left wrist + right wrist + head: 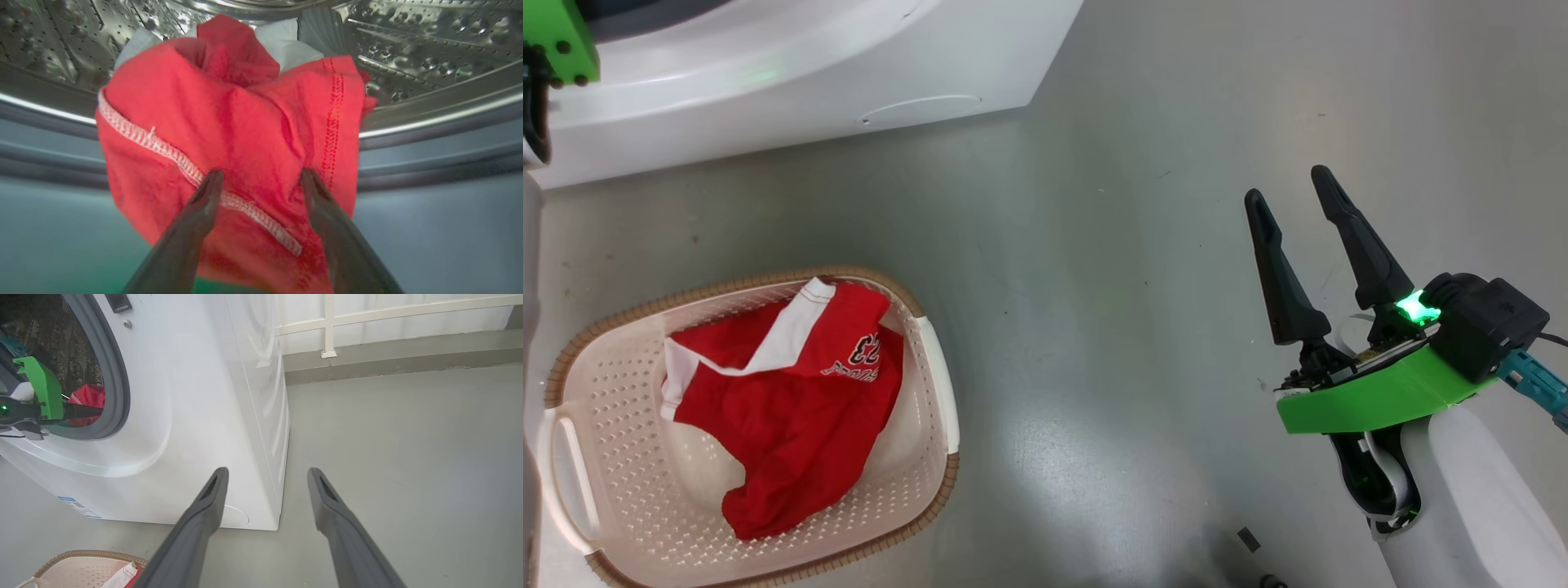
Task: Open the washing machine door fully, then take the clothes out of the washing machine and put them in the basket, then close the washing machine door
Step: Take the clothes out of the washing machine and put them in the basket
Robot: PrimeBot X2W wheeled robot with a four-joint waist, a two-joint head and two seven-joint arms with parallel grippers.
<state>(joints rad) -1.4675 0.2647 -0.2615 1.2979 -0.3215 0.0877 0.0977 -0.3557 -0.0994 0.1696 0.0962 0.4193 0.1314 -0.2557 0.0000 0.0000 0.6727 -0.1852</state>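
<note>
Bunched in the drum (pixel 429 41), spilling over its lip: red cloth (pixel 229 122), white overlock seam, red stitching, white fabric (pixel 282 45) behind. Spread wide at the cloth, gripping nothing: left gripper (pixel 261 173). Crumpled in the basket (pixel 935 376) near the washer (pixel 768 90): red jersey (pixel 792 408), white trim, printed numbers. Parted and empty over the floor (pixel 1094 327): right gripper (pixel 1286 186).

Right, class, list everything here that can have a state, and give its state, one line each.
washing machine: open at the front.
red garment: bunched at the mouth of the drum, not yet taken out.
basket: on the floor, holding one red jersey.
left gripper: open, fingertips by the red garment.
right gripper: open, empty, above the floor.
</note>
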